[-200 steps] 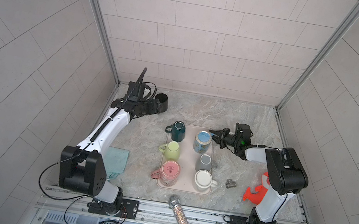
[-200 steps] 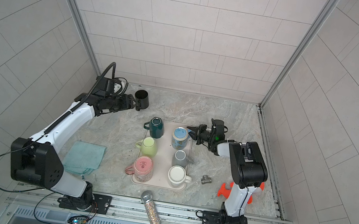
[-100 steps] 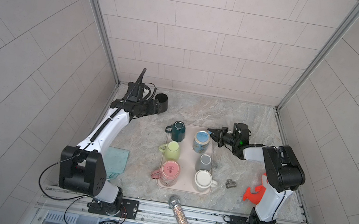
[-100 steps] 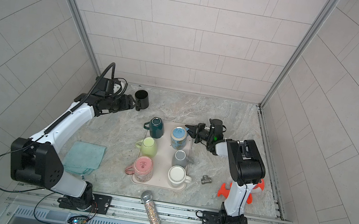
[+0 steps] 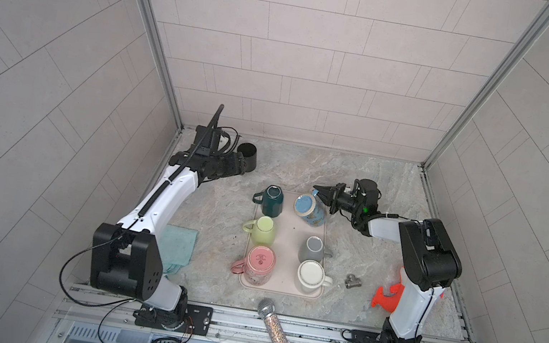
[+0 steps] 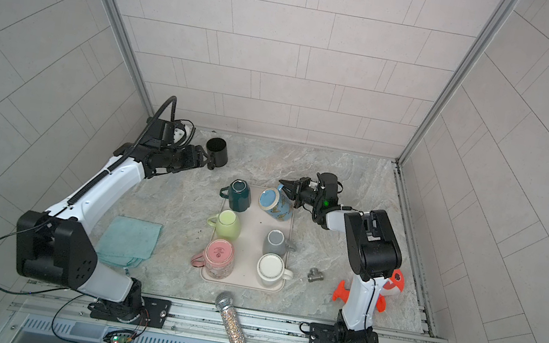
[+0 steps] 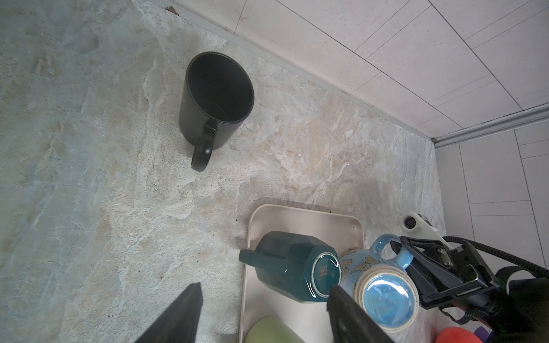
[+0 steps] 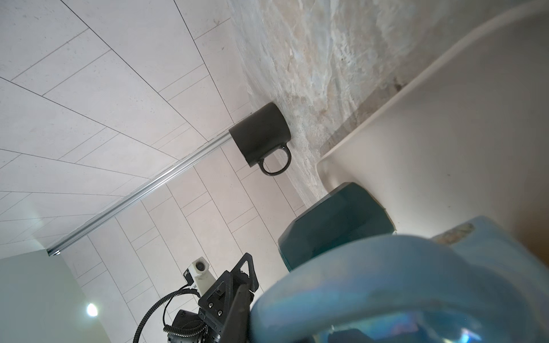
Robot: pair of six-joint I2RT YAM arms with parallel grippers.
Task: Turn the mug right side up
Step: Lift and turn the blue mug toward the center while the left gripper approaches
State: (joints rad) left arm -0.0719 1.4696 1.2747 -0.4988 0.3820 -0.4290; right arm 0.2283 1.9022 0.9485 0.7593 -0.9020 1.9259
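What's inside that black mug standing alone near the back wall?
Nothing that I can see: the left wrist view looks down into the black mug and shows only bare dark wall and bottom. One edge of the bottom is covered by the mug's own wall.

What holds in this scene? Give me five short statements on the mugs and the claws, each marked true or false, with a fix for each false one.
1. The black mug stands upright on the table, off the tray. True.
2. The left claw is shut on the black mug. False: it is open, holds nothing and is apart from that mug.
3. The right claw grips the blue mug by its handle. True.
4. The blue mug sits flat on the tray. False: it is tilted, with its base showing.
5. The dark green mug is right side up. False: its base faces up.
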